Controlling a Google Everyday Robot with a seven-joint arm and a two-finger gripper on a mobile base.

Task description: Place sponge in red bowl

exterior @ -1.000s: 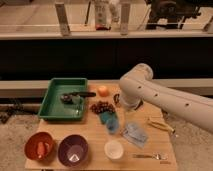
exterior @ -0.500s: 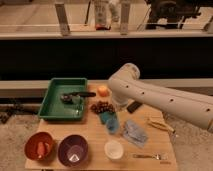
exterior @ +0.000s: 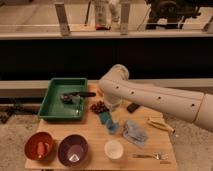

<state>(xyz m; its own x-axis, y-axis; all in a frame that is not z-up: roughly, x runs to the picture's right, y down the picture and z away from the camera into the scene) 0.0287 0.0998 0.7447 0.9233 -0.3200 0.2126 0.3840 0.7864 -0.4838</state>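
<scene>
The sponge (exterior: 106, 119) is a small teal-blue block lying near the middle of the wooden table (exterior: 95, 131). The red bowl (exterior: 40, 146) stands at the table's front left corner with a small orange thing inside it. My white arm reaches in from the right. Its gripper (exterior: 112, 104) hangs down just above and behind the sponge, next to a bunch of dark grapes (exterior: 98, 107). The arm's bulk covers most of the gripper.
A green tray (exterior: 56, 104) holding a dark brush stands at the back left. A purple bowl (exterior: 73, 149) sits beside the red bowl, then a white cup (exterior: 114, 149). A crumpled blue-grey bag (exterior: 135, 132), a yellow item (exterior: 160, 124) and a fork (exterior: 150, 156) lie at the right.
My arm has swung to the left across the table, and the gripper has come down over the spot by the grapes and the sponge. The objects have not moved.
</scene>
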